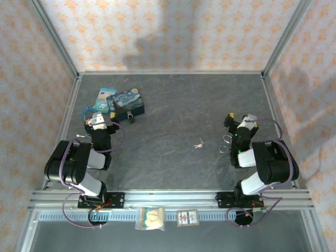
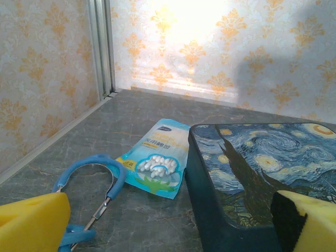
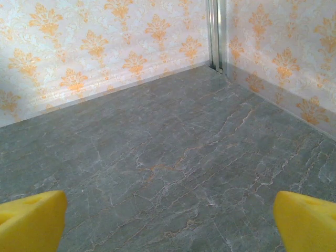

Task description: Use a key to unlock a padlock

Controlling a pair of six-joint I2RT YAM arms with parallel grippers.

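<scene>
- Left end effector (image 1: 97,116) and right end effector (image 1: 240,118): fingers apart, both empty.
- Padlock (image 1: 129,116) just beside blue tin (image 1: 128,101); key (image 1: 198,144) alone on the surface (image 1: 173,100), between the arms.
- Step looks like first pickup; next move needs a precise pinch on the key.

Grey marbled table (image 1: 173,100): tin (image 2: 252,168), pouch (image 2: 157,165), blue stethoscope (image 2: 94,158) and padlock (image 1: 129,117) before left gripper (image 1: 97,116); key (image 1: 198,144) left of right gripper (image 1: 239,119).

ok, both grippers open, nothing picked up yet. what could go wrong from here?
1. The key is tiny and lies flat on the table; the right gripper may push it away.
2. The padlock sits close by the blue tin; the left gripper could shove the tin or snag the blue stethoscope.
</scene>
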